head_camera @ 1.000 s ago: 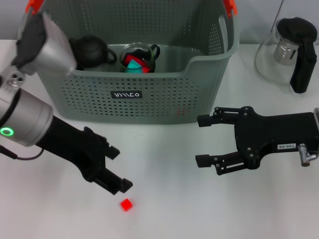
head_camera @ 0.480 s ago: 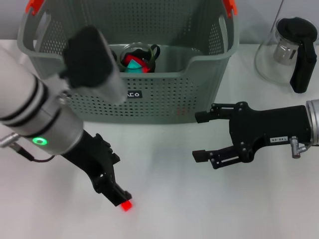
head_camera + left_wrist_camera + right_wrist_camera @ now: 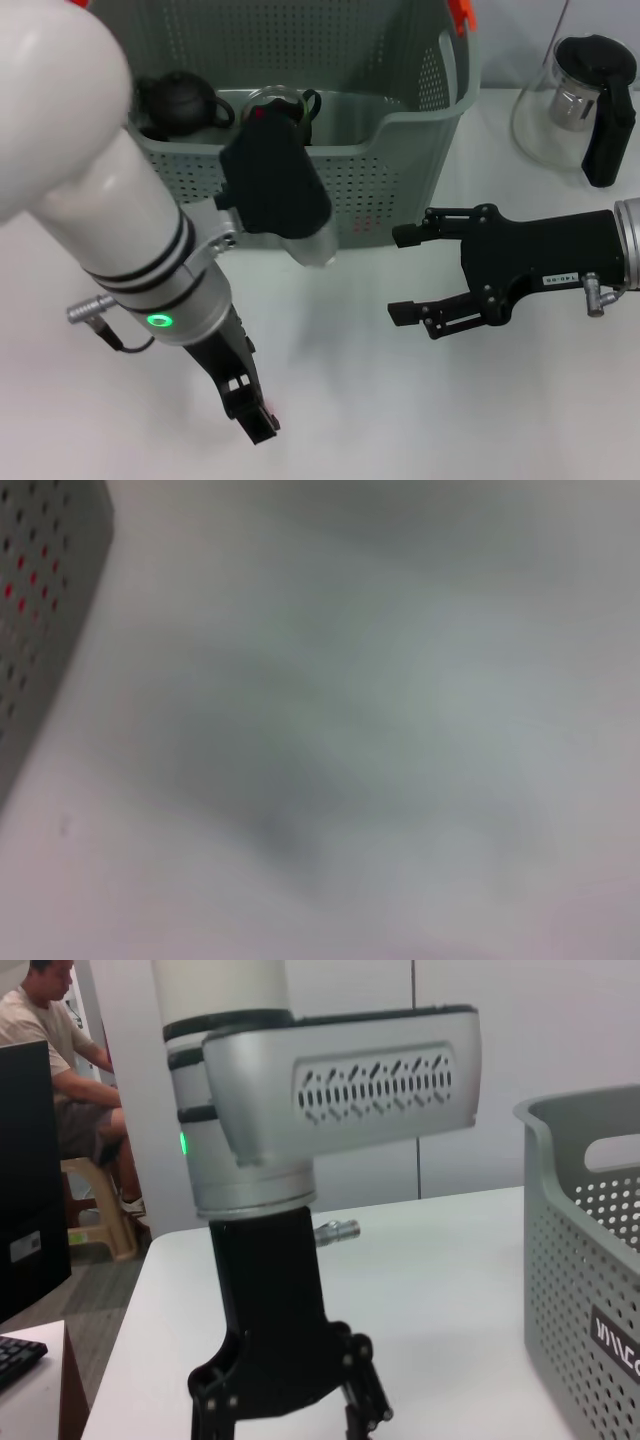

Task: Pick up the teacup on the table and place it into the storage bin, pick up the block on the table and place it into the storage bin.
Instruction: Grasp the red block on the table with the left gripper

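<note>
My left gripper (image 3: 258,420) points down onto the white table near the front edge, right where the small red block (image 3: 268,408) lies; only a red trace of the block shows beside the tip. The right wrist view shows this gripper (image 3: 290,1410) from the side, cut off at the tips. The grey-green perforated storage bin (image 3: 400,150) stands at the back. A glass teacup (image 3: 285,100) with red and teal pieces sits inside it. My right gripper (image 3: 405,275) is open and empty, hovering in front of the bin's right corner.
A dark teapot (image 3: 170,100) sits in the bin's left part. A glass kettle with a black handle (image 3: 590,100) stands at the back right. The bin's wall also shows in the right wrist view (image 3: 580,1280) and the left wrist view (image 3: 40,600). A person (image 3: 60,1070) sits beyond the table.
My left arm has swung forward and down, bringing its gripper over the red block, which is now almost covered. The right gripper shifted slightly left and stays open.
</note>
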